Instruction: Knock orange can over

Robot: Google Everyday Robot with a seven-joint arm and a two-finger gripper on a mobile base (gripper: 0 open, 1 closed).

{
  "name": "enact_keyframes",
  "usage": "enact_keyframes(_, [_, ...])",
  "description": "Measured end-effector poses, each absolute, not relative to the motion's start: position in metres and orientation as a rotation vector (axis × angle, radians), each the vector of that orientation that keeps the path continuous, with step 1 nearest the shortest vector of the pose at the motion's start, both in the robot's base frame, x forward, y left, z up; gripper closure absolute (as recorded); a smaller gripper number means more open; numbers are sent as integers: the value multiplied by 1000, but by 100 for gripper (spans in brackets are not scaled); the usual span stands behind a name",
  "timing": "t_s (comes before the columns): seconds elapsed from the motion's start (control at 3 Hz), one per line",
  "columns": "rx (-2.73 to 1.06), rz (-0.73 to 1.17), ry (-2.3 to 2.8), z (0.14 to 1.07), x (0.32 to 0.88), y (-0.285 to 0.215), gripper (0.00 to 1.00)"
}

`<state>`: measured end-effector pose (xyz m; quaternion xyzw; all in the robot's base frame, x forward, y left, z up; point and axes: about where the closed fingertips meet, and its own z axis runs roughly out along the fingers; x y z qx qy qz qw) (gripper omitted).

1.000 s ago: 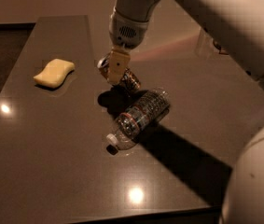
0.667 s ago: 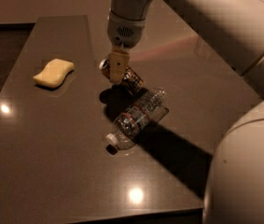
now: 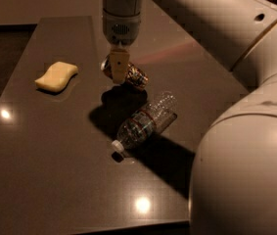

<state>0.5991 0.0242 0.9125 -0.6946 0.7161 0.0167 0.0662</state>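
Gripper [image 3: 120, 66] low over dark table [image 3: 55, 175], pressed against orange can [image 3: 137, 76], grip state cannot be told, can tilted steeply, plastic bottle [image 3: 145, 121] lying nearby, yellow sponge [image 3: 56, 76] well apart.

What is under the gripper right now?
The orange can, tilted well off upright, is right below the gripper, with a dark shadow on the table beneath. The gripper covers part of the can, so any contact there is hidden.

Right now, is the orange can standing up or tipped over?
Tipped. The orange can is slanted sideways, silver top toward the left, behind the gripper.
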Motion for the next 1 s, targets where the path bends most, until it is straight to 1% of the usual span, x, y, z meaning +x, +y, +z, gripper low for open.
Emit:
enact_keyframes(0.33, [-2145, -13, 2153, 908, 603, 31, 13])
enact_keyframes(0.67, [-2194, -93, 2139, 905, 604, 38, 0])
enact_keyframes(1.0, [-2232, -148, 2125, 900, 604, 42, 0])
